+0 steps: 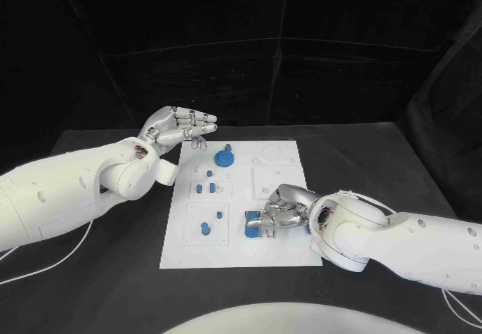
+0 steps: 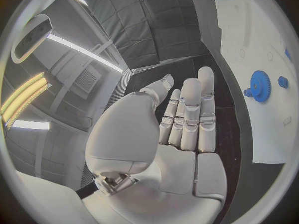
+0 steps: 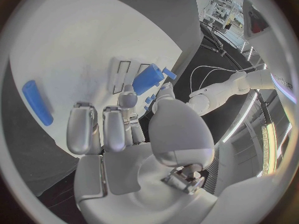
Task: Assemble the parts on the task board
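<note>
The right hand (image 1: 278, 211) crowds the task board (image 1: 241, 254) at its near right, over blue parts (image 1: 251, 224). The left hand (image 1: 179, 127) hovers off the far left corner — the board's near strip lies bare.

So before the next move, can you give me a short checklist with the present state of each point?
1. Left hand free: ok, fingers apart, holding nothing, raised beside the board's far left corner.
2. Right hand on a part: cannot tell; its fingers are at the blue block, but the grip is hidden.
3. Blue gear seated on the board: ok, it stands upright near the far edge.
4. Blue rod out of the way: ok, it lies flat on the board, apart from the right hand.
5. Hands apart from each other: ok.
</note>
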`<action>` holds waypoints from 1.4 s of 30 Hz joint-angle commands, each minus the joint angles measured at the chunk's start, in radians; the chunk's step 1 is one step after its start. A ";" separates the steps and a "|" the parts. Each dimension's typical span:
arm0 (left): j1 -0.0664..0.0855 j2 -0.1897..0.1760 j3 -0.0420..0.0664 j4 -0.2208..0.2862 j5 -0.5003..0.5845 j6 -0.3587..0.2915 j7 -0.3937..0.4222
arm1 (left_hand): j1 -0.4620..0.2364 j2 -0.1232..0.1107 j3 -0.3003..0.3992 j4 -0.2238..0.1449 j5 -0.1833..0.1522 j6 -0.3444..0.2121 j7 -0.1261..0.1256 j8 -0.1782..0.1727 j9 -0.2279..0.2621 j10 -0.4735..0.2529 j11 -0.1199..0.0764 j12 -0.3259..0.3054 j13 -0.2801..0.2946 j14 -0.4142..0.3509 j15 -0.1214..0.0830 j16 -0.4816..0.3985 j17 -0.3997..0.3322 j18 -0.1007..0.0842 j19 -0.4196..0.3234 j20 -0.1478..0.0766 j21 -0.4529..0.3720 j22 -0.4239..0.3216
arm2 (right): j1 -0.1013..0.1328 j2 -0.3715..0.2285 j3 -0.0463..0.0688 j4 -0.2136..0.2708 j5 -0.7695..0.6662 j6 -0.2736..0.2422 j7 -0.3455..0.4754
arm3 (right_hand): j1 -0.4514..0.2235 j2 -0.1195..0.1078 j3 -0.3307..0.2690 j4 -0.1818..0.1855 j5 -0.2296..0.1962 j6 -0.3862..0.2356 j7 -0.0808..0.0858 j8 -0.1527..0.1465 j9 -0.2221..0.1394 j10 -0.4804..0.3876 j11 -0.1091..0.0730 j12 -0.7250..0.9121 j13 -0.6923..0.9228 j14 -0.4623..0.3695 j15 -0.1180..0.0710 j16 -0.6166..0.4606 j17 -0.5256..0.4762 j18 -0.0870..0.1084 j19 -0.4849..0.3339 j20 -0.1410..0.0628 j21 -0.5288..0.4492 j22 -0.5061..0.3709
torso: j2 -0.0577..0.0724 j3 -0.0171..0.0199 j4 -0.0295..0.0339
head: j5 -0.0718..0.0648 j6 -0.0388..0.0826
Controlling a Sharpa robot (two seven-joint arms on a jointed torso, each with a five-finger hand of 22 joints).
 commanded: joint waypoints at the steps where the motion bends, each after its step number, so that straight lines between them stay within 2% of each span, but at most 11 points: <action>1: 0.001 0.000 0.001 0.002 0.004 0.010 0.003 | 0.001 0.009 -0.005 -0.001 -0.003 -0.006 -0.002 0.005 0.002 -0.005 -0.002 0.001 0.001 -0.004 0.003 0.004 0.000 0.007 0.000 0.004 -0.004 -0.001 | 0.002 0.002 0.000 -0.001 -0.042 -0.016 -0.018 | -0.032 -0.044 0.032 0.001 -0.003 -0.014 0.000 -0.008 0.003 -0.022 0.004 -0.045 -0.034 0.044 0.002 0.001 0.008 -0.008 -0.010 0.004 -0.007 -0.006 | -0.001 -0.0004 -0.0002 | -0.001 0.000; 3: 0.001 -0.001 0.001 0.002 0.004 0.011 0.003 | 0.001 0.009 -0.005 -0.001 -0.003 -0.006 -0.002 0.005 0.002 -0.005 -0.002 0.001 0.001 -0.004 0.003 0.004 0.000 0.007 0.000 0.004 -0.004 -0.001 | 0.002 0.003 0.001 -0.001 -0.046 -0.016 -0.017 | -0.048 -0.066 0.051 0.001 -0.003 -0.018 0.002 -0.009 0.006 -0.029 0.005 -0.064 -0.048 0.043 0.004 0.000 0.008 -0.007 -0.012 0.005 -0.009 -0.010 | -0.001 -0.0001 -0.0001 | -0.001 0.000; 6: 0.001 -0.001 0.001 0.002 0.004 0.011 0.002 | 0.001 0.009 -0.005 -0.001 -0.003 -0.006 -0.002 0.005 0.002 -0.005 -0.002 0.001 0.001 -0.004 0.003 0.004 0.000 0.007 0.000 0.004 -0.004 -0.001 | 0.002 0.003 0.001 0.000 -0.049 -0.013 -0.013 | -0.051 -0.069 0.061 0.001 -0.003 -0.019 0.003 -0.009 0.008 -0.031 0.005 -0.071 -0.053 0.043 0.004 -0.001 0.008 -0.007 -0.012 0.005 -0.010 -0.011 | -0.001 0.0003 -0.0004 | 0.000 0.000; 8: 0.001 -0.001 0.001 0.002 0.004 0.011 0.002 | 0.001 0.009 -0.005 -0.001 -0.003 -0.006 -0.002 0.005 0.002 -0.005 -0.002 0.001 0.001 -0.004 0.003 0.004 0.000 0.007 0.000 0.004 -0.004 -0.001 | 0.002 0.001 0.001 0.003 -0.050 -0.007 -0.006 | -0.035 -0.054 0.078 -0.002 -0.002 -0.019 0.003 -0.008 0.010 -0.029 0.006 -0.072 -0.053 0.043 0.005 -0.001 0.008 -0.007 -0.012 0.006 -0.010 -0.010 | -0.001 0.0007 -0.0010 | 0.000 0.000; 11: 0.001 -0.001 0.001 0.002 0.004 0.011 0.002 | 0.001 0.009 -0.005 -0.001 -0.003 -0.006 -0.002 0.005 0.002 -0.005 -0.002 0.001 0.001 -0.004 0.003 0.004 0.000 0.007 0.000 0.004 -0.004 -0.001 | 0.002 -0.002 0.001 0.008 -0.051 0.008 0.006 | 0.076 -0.003 0.113 -0.025 0.021 -0.017 0.001 -0.003 0.019 -0.020 0.006 -0.070 -0.049 0.044 0.005 -0.002 0.009 -0.007 -0.011 0.008 -0.010 -0.008 | -0.001 0.0009 -0.0014 | 0.000 0.000; 16: 0.001 -0.001 0.001 0.001 0.004 0.011 0.002 | 0.001 0.009 -0.005 -0.001 -0.003 -0.006 -0.002 0.005 0.002 -0.005 -0.002 0.001 0.001 -0.004 0.003 0.004 0.000 0.007 0.000 0.004 -0.004 -0.001 | 0.001 -0.003 0.000 0.014 -0.078 0.025 0.012 | 0.212 0.015 0.128 -0.091 0.045 -0.002 -0.003 0.008 0.032 -0.002 -0.001 -0.047 -0.027 0.045 0.000 -0.002 0.012 -0.009 -0.005 0.004 -0.006 0.001 | -0.001 0.0013 -0.0022 | -0.002 -0.002; 21: 0.001 0.000 0.001 0.001 0.004 0.012 0.002 | 0.001 0.009 -0.005 -0.001 -0.003 -0.006 -0.002 0.005 0.002 -0.005 -0.002 0.001 0.001 -0.004 0.003 0.004 0.000 0.007 0.000 0.004 -0.004 -0.001 | 0.001 -0.003 0.000 0.015 -0.113 0.024 0.003 | 0.264 0.029 0.132 -0.125 0.042 0.015 -0.009 0.022 0.042 0.017 -0.007 -0.019 -0.003 0.046 -0.004 0.000 0.017 -0.010 -0.001 0.001 -0.003 0.008 | -0.001 0.0003 0.0006 | -0.005 0.001; 27: 0.001 -0.002 0.001 0.002 0.004 0.012 0.002 | 0.001 0.009 -0.005 -0.001 -0.003 -0.006 -0.002 0.005 0.002 -0.005 -0.002 0.001 0.001 -0.004 0.003 0.004 0.000 0.007 0.000 0.004 -0.004 -0.001 | 0.001 -0.034 0.000 0.029 -0.112 -0.019 0.025 | 0.216 0.030 0.098 -0.095 0.076 -0.002 -0.005 0.014 0.043 0.017 -0.003 -0.024 -0.004 0.046 -0.002 -0.002 0.016 -0.010 -0.003 0.001 -0.005 0.006 | -0.001 0.0010 -0.0009 | -0.004 0.002; 33: 0.001 -0.004 0.001 0.001 0.004 0.011 0.002 | 0.001 0.009 -0.005 -0.001 -0.003 -0.006 -0.002 0.005 0.002 -0.005 -0.002 0.001 0.001 -0.004 0.003 0.004 0.000 0.007 0.000 0.004 -0.004 -0.001 | 0.006 -0.131 0.001 0.065 -0.039 -0.062 0.095 | 0.183 0.036 0.063 -0.054 0.102 -0.038 0.006 -0.017 0.032 0.013 0.006 -0.029 -0.004 0.047 0.005 0.000 0.023 -0.010 -0.003 0.006 -0.005 0.006 | -0.002 0.0005 -0.0037 | -0.014 0.006; 39: 0.001 -0.004 0.001 -0.001 0.004 0.011 0.002 | 0.001 0.009 -0.005 -0.001 -0.003 -0.006 -0.002 0.005 0.002 -0.005 -0.002 0.001 0.001 -0.004 0.003 0.004 0.000 0.007 0.000 0.004 -0.004 -0.001 | 0.017 -0.222 0.001 0.072 -0.037 -0.019 0.130 | 0.229 0.065 0.067 -0.064 0.134 -0.042 0.013 -0.044 0.013 0.007 0.011 -0.039 -0.008 0.047 0.010 0.001 0.026 -0.010 -0.003 0.012 -0.005 0.007 | -0.005 0.0001 -0.0067 | -0.025 0.009; 42: 0.001 -0.003 0.001 -0.002 0.004 0.011 0.002 | 0.001 0.009 -0.005 -0.001 -0.003 -0.006 -0.002 0.005 0.002 -0.005 -0.002 0.001 0.001 -0.004 0.003 0.004 0.000 0.007 0.000 0.004 -0.004 -0.001 | 0.019 -0.253 0.001 0.072 -0.081 0.001 0.126 | 0.244 0.069 0.065 -0.069 0.135 -0.027 0.011 -0.048 0.008 0.010 0.010 -0.038 -0.006 0.048 0.010 0.001 0.027 -0.010 -0.002 0.013 -0.004 0.010 | -0.006 0.0006 -0.0085 | -0.031 0.011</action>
